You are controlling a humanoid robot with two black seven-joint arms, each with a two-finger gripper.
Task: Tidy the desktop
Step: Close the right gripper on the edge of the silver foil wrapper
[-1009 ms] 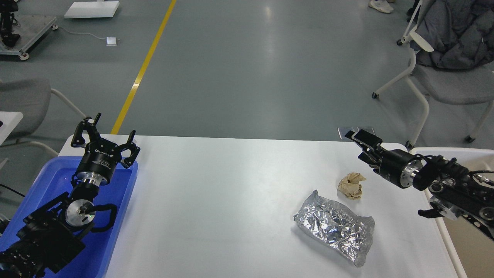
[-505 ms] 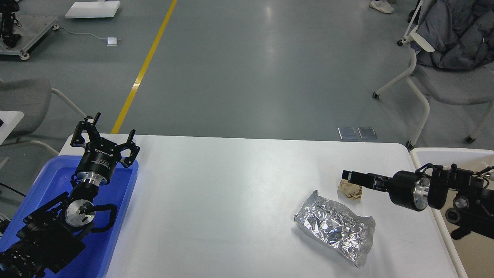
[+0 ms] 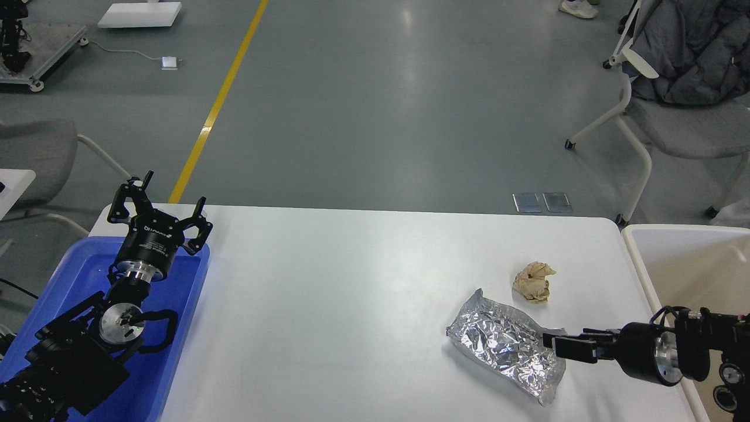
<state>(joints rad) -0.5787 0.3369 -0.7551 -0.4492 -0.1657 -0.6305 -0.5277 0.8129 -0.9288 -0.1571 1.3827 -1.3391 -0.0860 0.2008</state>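
Note:
The white desktop [image 3: 351, 305] fills the lower middle of the head view. A crumpled silver foil bag [image 3: 507, 346] lies on its right part, and a crumpled beige paper ball [image 3: 533, 282] lies just beyond it. My right gripper [image 3: 556, 344] comes in low from the right and its tip is at the foil bag's right edge; its fingers are seen edge-on, so I cannot tell whether they are open or shut. My left gripper [image 3: 159, 202] is open and empty, held above the far end of the blue tray.
A blue plastic tray [image 3: 181, 305] sits at the desktop's left edge under my left arm. A beige bin with a white rim [image 3: 636, 258] stands at the right edge. Chairs stand on the grey floor beyond the table.
My right arm has swung down and toward me, from beyond the paper ball to the foil bag's right edge. The left arm, paper ball and foil bag have not moved.

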